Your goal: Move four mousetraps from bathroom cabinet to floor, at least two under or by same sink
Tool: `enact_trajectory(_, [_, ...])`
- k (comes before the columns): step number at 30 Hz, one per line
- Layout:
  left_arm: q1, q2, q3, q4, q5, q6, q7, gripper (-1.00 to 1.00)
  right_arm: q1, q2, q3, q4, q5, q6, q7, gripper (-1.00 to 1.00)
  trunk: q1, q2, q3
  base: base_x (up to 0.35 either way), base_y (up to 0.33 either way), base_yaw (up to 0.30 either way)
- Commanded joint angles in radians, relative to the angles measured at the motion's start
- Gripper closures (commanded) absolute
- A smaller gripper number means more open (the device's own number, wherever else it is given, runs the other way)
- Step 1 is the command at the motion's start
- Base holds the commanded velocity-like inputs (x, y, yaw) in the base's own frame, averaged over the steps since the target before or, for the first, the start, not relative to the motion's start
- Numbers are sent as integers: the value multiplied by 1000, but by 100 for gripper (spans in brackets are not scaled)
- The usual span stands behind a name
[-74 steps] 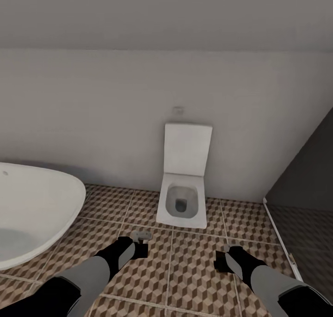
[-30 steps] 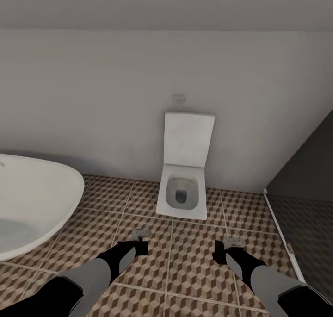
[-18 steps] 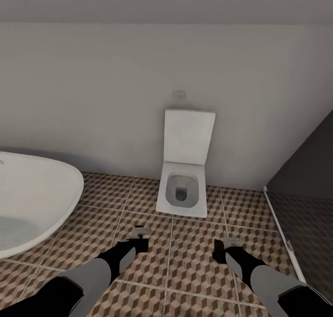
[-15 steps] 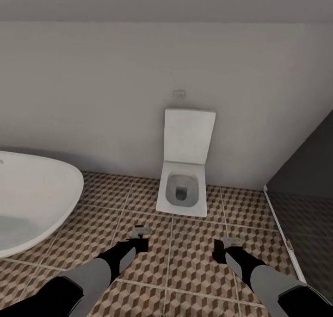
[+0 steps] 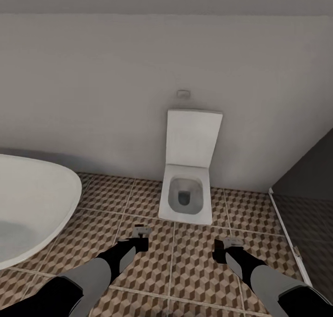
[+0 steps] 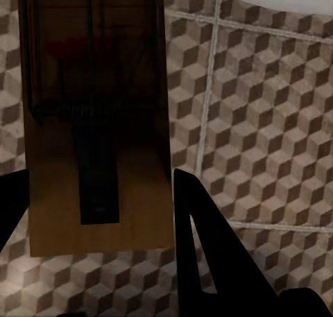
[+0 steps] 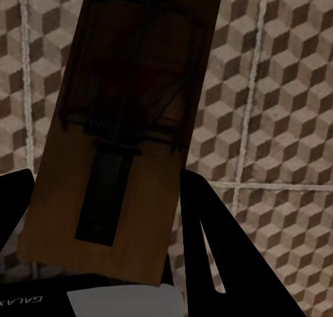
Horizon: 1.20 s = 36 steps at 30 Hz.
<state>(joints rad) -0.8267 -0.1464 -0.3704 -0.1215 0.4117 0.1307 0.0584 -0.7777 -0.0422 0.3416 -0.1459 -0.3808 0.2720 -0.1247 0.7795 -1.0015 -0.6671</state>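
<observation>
In the left wrist view a tan wooden mousetrap (image 6: pixel 97 123) with dark metal parts sits between my left gripper's (image 6: pixel 94 192) black fingers, which are shut on it. My right gripper (image 7: pixel 104 185) is shut on a second mousetrap (image 7: pixel 128 130), slightly tilted. In the head view both grippers, left (image 5: pixel 140 237) and right (image 5: pixel 226 248), hang low over the cube-patterned bathroom floor (image 5: pixel 194 270), in front of a toilet. The cabinet and the sink are out of view.
A white square toilet (image 5: pixel 187 196) with its lid up stands against the pale wall straight ahead. A white oval bathtub (image 5: pixel 32 210) is at the left. A dark glass partition (image 5: pixel 310 187) with a pale floor rail (image 5: pixel 286 233) closes the right side.
The whole head view has shifted as the camera moved: the toilet looks slightly larger and further right. Both grippers keep their hold and their stance.
</observation>
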Motion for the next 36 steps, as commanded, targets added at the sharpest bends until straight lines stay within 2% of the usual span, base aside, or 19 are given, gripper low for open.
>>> enact_trajectory(1, [0, 0, -8, -2, 7, 6, 7, 100, 0, -1, 8, -3, -14, 6, -4, 100, 0, -1, -2, 61, 13, 0])
enact_trajectory(19, [0, 4, -5, 5, 7, 7, 9, 100, 0, -1, 8, 3, -12, 7, -5, 100, 0, -1, -32, 11, 2, -3])
enact_trajectory(31, [0, 4, -5, 5, 7, 9, 15, 100, 0, -2, 6, 3, -15, 7, -3, 100, 0, -1, -51, 0, 0, -103])
enact_trajectory(36, [0, 5, -4, 5, 7, 41, 16, 100, 0, -2, 5, 3, -14, 11, -1, 100, 0, -1, -59, 0, 0, -98])
